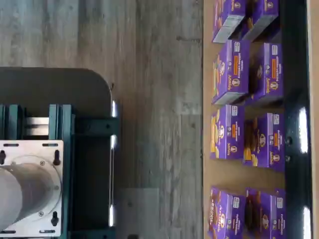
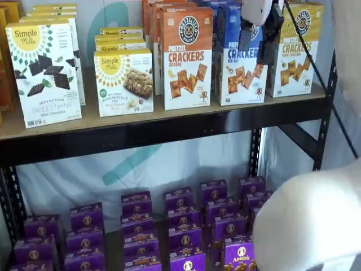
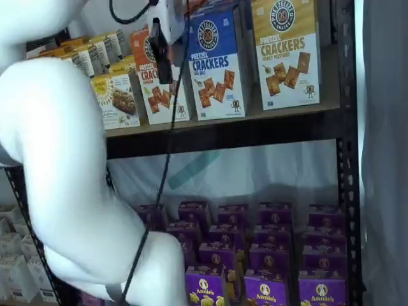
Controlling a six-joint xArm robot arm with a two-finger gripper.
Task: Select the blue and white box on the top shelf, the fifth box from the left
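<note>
The blue and white Pretzel Crackers box (image 2: 237, 70) stands upright on the top shelf between an orange cracker box (image 2: 187, 56) and a yellow one (image 2: 296, 48); it also shows in a shelf view (image 3: 217, 64). My gripper (image 2: 253, 55) hangs from the top edge in front of the blue box's upper half, clear of the shelf. A gap shows between its two black fingers, with no box in them. In a shelf view only its side-on black finger (image 3: 162, 60) shows, in front of the orange box. The wrist view does not show the blue box.
Simple Mills boxes (image 2: 124, 79) stand further left on the top shelf (image 2: 169, 127). Several purple Annie's boxes (image 2: 186, 217) fill the bottom shelf and show in the wrist view (image 1: 232, 72). The white arm (image 3: 57, 159) blocks the left of one shelf view. A black cable (image 3: 167, 146) hangs down.
</note>
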